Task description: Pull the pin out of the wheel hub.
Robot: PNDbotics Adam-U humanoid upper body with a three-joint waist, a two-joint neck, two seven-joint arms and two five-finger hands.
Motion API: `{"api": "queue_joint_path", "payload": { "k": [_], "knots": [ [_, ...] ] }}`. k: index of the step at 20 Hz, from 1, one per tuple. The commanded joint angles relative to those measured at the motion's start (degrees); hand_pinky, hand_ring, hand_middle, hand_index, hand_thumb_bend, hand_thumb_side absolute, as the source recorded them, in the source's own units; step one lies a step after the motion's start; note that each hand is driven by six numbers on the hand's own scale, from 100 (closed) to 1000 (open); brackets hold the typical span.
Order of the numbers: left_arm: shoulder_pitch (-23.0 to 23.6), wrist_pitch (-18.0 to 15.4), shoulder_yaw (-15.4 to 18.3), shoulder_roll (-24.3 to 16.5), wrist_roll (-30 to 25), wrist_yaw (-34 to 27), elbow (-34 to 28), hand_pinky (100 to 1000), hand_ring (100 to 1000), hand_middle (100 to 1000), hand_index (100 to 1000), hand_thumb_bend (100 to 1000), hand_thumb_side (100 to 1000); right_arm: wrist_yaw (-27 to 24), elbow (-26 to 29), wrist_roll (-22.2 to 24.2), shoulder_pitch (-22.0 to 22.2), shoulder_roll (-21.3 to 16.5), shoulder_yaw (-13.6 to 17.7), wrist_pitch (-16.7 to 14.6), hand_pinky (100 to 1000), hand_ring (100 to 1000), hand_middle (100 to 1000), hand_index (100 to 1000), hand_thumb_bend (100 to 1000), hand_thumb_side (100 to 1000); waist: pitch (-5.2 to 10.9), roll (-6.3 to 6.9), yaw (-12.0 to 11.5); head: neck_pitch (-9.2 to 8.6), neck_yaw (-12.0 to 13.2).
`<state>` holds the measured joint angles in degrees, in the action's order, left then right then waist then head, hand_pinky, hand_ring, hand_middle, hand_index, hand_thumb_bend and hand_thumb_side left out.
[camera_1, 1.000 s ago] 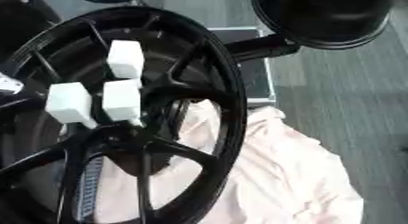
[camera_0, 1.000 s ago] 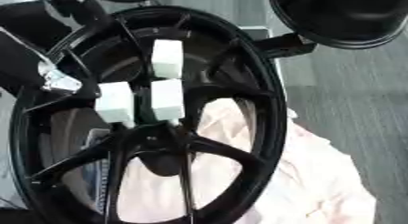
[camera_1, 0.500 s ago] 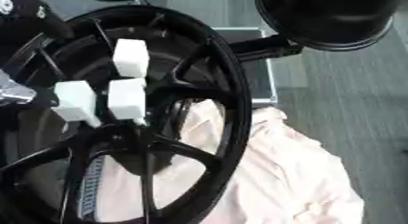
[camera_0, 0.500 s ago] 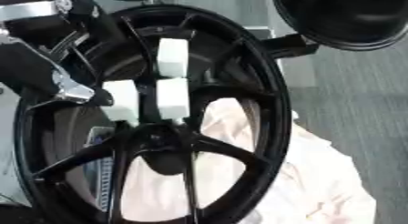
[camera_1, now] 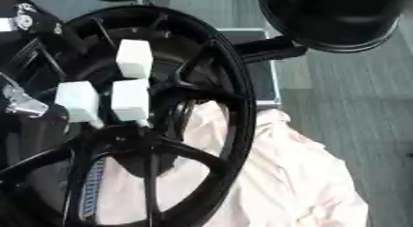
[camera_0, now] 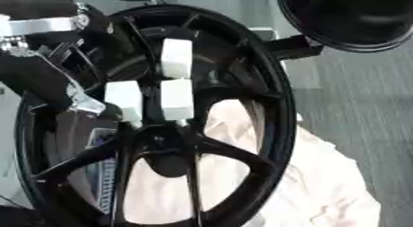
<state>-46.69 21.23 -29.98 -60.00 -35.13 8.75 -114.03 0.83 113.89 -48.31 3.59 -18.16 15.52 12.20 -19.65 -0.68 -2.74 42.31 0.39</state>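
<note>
Grey floor (camera_0: 355,110) runs down the right in the left eye view, with pale cloth (camera_0: 322,184) under the black wheel (camera_0: 278,106). Three white blocks (camera_0: 176,99) stand out of the hub area above the centre; these look like the pins, one high, two side by side. Left hand (camera_0: 48,83) comes in from the left and overlaps the rim beside the left block; cannot tell if its fingers are curled or touching it. Right hand not seen.

Right eye view: same wheel, blocks (camera_1: 129,99) crowded together, another black wheel (camera_1: 331,18) top right, a grey tray edge (camera_1: 274,83) behind the rim. Risk: the blocks sit just beside each other, so a reach could nudge or grab the wrong one, and spokes close in around them, so fingers could snag. Pulling off-axis could jam the pin or rock the wheel on the soft cloth. Open room lies only straight toward the camera and right over the floor.
</note>
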Motion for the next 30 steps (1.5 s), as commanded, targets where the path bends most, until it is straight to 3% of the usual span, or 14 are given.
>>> {"api": "queue_joint_path", "payload": {
  "k": [1,10,19,24,25,30],
  "knots": [
    [-1.09,0.58,0.0,-0.38,-0.89,1.19,-0.56,784,735,645,803,671,415,-0.18,0.7,-0.18,-0.04,-0.58,0.38,-0.03,485,669,569,749,100,527,1.07,0.0,-0.01,0.15,0.27],
    [-1.97,2.03,-1.68,1.27,-2.57,5.61,-0.56,739,682,574,765,698,409,-0.38,0.7,-0.28,-0.17,-0.21,0.38,-0.12,486,669,569,749,100,531,0.8,-0.01,-0.08,0.04,0.49],
    [-1.99,2.59,-2.65,2.3,-4.59,8.45,-0.56,709,654,568,733,679,316,-0.59,0.7,-0.39,-0.25,0.12,0.34,-0.25,486,669,569,749,100,531,0.55,-0.13,-0.04,-0.19,0.69],
    [-1.98,2.6,-2.63,2.43,-4.96,8.77,-0.56,709,654,568,733,679,316,-0.62,0.7,-0.43,-0.25,0.18,0.35,-0.26,486,669,569,749,100,531,0.52,-0.16,-0.04,-0.23,0.71],
    [-2.05,2.53,-2.62,2.54,-4.98,8.77,-0.56,686,626,550,716,629,253,-0.65,0.7,-0.44,-0.26,0.26,0.34,-0.25,486,669,570,749,100,531,0.46,-0.2,0.0,-0.26,0.74],
    [-2.6,2.29,-2.17,2.95,-4.41,8.12,-0.56,676,611,535,711,573,268,-0.74,0.7,-0.51,-0.2,0.48,0.33,-0.22,486,670,570,749,100,531,0.42,-0.29,0.0,-0.2,0.8]
  ]
}}
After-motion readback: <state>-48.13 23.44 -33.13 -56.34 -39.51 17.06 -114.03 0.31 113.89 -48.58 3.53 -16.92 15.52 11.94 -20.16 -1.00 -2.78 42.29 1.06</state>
